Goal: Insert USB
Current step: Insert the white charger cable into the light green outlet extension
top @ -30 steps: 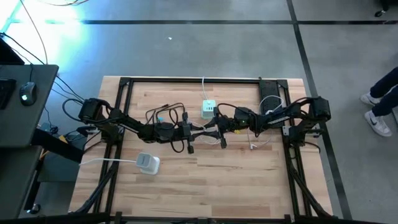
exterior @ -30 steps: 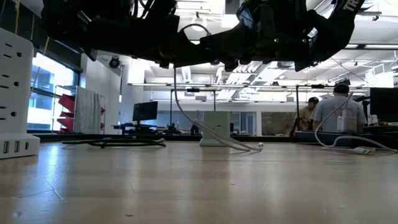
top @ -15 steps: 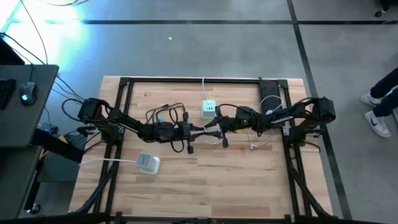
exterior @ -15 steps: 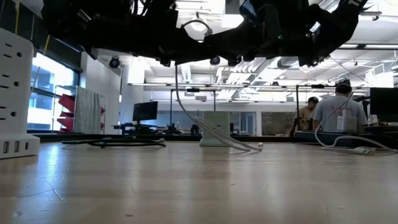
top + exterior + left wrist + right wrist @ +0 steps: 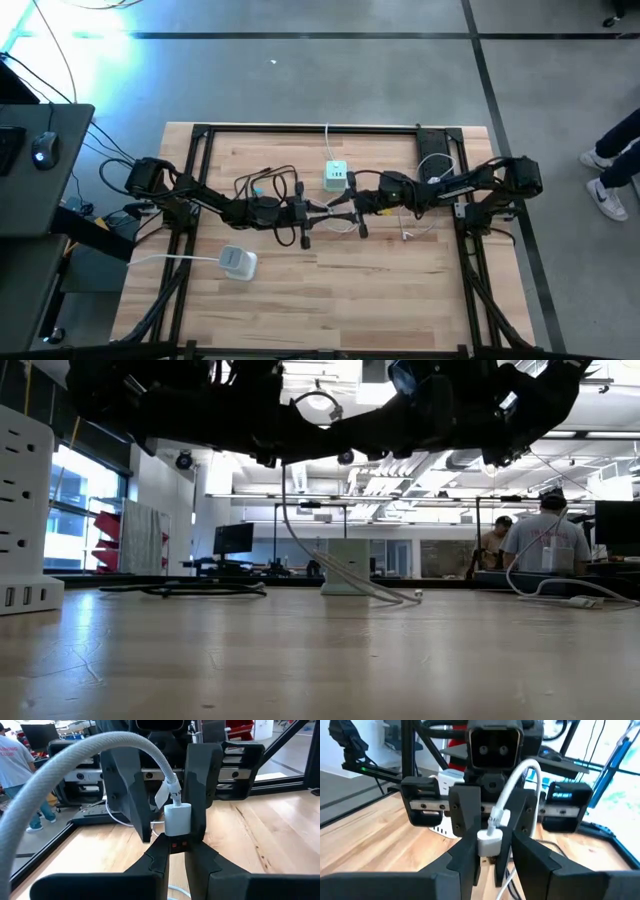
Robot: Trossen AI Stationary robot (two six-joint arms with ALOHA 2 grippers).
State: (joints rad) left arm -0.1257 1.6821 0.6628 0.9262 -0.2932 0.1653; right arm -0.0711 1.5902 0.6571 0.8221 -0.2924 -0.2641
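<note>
A white USB plug (image 5: pixel 177 819) stands upright above the middle of the table (image 5: pixel 320 300). Its white braided cable (image 5: pixel 115 742) leaves the top, arcs over and hangs down to the wood (image 5: pixel 345 578). My two grippers meet at the plug, both level. My right gripper (image 5: pixel 490 851) comes from the table's right and is part open around the plug (image 5: pixel 489 841). My left gripper (image 5: pixel 177 845) comes from the left and is shut just under the white body. A white charger block (image 5: pixel 335 175) with ports rests on the table a little farther back. My left gripper's shut fingertips (image 5: pixel 165 851) close at the plug's lower end (image 5: pixel 177 833), coming level from the table's left. The fingertips hide what lies between them. The plug stands upright above them, clear of the table. My right gripper has the white plug body between its two part-open fingers without pinching it, level from the table's right. The plug is upright and lifted clear. Its cable rises from the top (image 5: pixel 496 816) and curves away slack.
A white power strip (image 5: pixel 238 262) lies near the left front and shows in the low view (image 5: pixel 25 510). Black cables (image 5: pixel 268 183) lie behind my left arm and a white cable coil (image 5: pixel 435 165) lies far right. The cable's loose end (image 5: pixel 407 236) rests on the wood. People (image 5: pixel 545 540) stand beyond the table.
My right gripper has rolled a little about the line it points along, with the plug still between its fingers. The cable hangs as before.
</note>
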